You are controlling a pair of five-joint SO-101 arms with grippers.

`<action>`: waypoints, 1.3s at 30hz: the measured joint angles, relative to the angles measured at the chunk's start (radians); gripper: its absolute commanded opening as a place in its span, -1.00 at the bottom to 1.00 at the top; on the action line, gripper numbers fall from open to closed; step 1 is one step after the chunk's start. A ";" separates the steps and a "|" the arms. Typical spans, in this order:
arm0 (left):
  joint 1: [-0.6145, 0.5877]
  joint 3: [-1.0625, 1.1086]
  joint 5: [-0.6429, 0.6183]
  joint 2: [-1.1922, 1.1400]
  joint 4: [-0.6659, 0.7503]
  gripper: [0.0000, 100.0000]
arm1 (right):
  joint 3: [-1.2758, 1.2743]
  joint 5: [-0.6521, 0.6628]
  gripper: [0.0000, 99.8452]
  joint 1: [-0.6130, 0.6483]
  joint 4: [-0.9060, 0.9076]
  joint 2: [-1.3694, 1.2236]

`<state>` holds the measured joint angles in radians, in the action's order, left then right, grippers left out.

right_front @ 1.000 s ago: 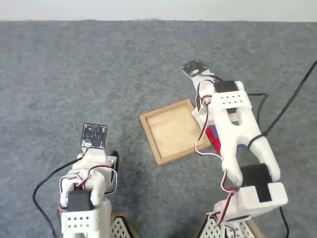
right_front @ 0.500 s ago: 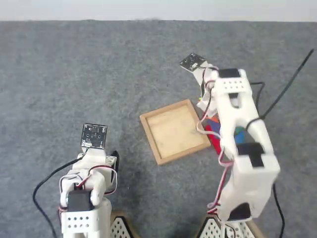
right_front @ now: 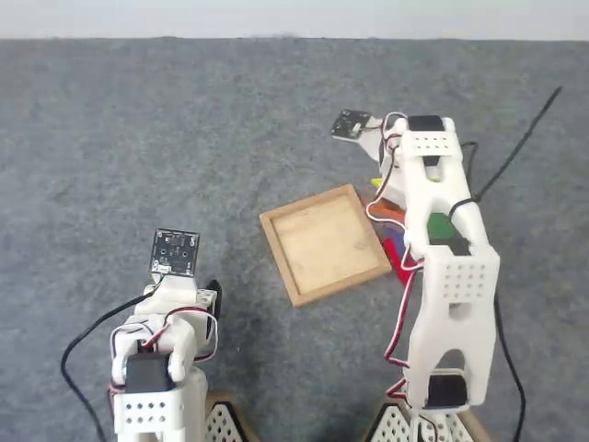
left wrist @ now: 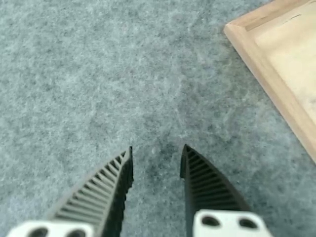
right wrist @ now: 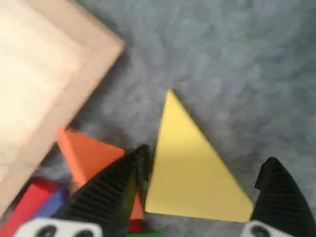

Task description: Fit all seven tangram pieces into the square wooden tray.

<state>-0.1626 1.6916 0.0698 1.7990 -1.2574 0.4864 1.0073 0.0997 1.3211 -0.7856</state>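
Where the tray lies: one square wooden tray (right_front: 279, 261) flat on the grey tabletop (right_front: 138, 120), between the two arms.
Pieces: five counted: one yellow triangle (right wrist: 195, 175), one orange triangle (right wrist: 89, 153), one red piece (right wrist: 19, 212), one blue piece (right wrist: 47, 207) and one green piece (right_front: 440, 225), all on the tabletop just beside the tray.
Right jaws: spread wide, one on either side of the yellow triangle, gripping nothing.
Left jaws: partly apart over bare tabletop near a tray corner, holding nothing.
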 measured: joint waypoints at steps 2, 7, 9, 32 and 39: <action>-0.003 0.000 0.000 0.000 0.000 -0.69 | 0.043 0.000 -0.28 -0.020 0.003 -0.037; 0.000 0.000 0.000 0.000 0.000 -0.69 | 0.141 -0.063 -0.28 -0.060 0.046 -0.107; -0.002 0.000 0.000 0.000 0.000 -0.69 | 0.189 -0.086 -0.28 -0.077 0.071 -0.135; -0.002 0.000 0.000 0.000 0.000 -0.69 | 0.431 -0.473 -0.46 -0.488 0.265 -0.241; -0.002 0.000 0.000 0.000 0.000 -0.69 | 0.457 -0.434 -0.46 -0.620 0.334 -0.242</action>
<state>-0.1642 1.6916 0.0698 1.7990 -1.2574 0.9436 0.5731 -0.5201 1.6556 -1.0280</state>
